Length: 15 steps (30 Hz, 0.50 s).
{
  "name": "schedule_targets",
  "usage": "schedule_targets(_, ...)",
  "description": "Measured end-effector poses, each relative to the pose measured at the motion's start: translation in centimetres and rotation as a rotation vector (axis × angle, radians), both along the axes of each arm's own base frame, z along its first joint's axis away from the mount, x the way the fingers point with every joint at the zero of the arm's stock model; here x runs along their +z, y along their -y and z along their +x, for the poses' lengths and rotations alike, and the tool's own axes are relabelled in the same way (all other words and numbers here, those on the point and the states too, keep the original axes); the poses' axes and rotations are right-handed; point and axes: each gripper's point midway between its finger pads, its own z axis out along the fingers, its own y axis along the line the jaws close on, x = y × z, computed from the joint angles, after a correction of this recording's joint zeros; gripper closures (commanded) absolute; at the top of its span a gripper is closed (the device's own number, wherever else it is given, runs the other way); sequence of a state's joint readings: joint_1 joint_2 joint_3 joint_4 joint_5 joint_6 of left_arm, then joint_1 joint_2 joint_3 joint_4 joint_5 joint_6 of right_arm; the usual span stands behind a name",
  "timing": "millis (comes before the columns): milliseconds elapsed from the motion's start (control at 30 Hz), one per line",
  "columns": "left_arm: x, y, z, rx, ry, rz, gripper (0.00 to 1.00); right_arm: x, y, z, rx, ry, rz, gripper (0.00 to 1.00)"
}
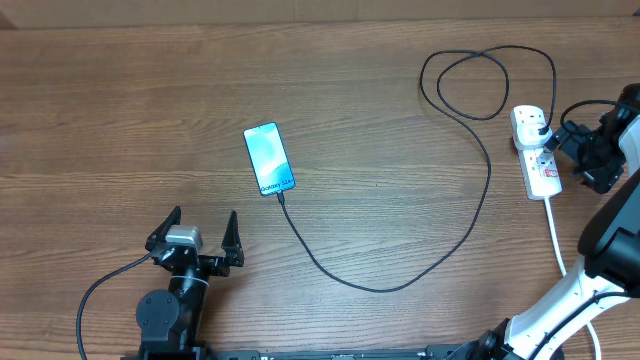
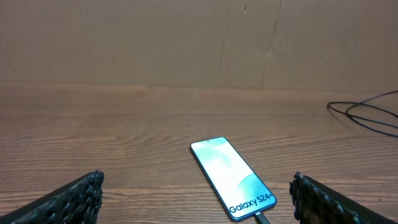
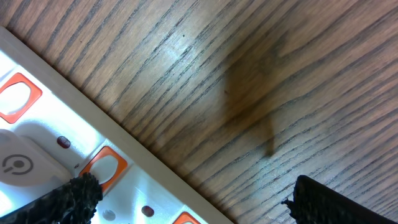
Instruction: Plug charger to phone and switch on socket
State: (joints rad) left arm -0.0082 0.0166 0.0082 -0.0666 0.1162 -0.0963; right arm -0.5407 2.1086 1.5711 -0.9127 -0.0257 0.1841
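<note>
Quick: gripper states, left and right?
Left gripper: open, holding nothing.
Right gripper: open, holding nothing, at the socket.

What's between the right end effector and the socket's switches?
Nothing visible. The right end effector is open beside the socket, one finger over the strip next to a red-marked switch. The charger plug sits at the socket's far end.
</note>
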Motion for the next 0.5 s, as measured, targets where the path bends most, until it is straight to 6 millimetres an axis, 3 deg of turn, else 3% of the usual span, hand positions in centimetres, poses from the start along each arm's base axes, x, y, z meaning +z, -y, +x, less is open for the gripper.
schedule_targets(500, 0.00, 0.00, 0.00, 0.000, 0.000, 0.000, 0.00, 0.02, 0.04, 0.08, -0.025, 0.004, 0.002, 0.00)
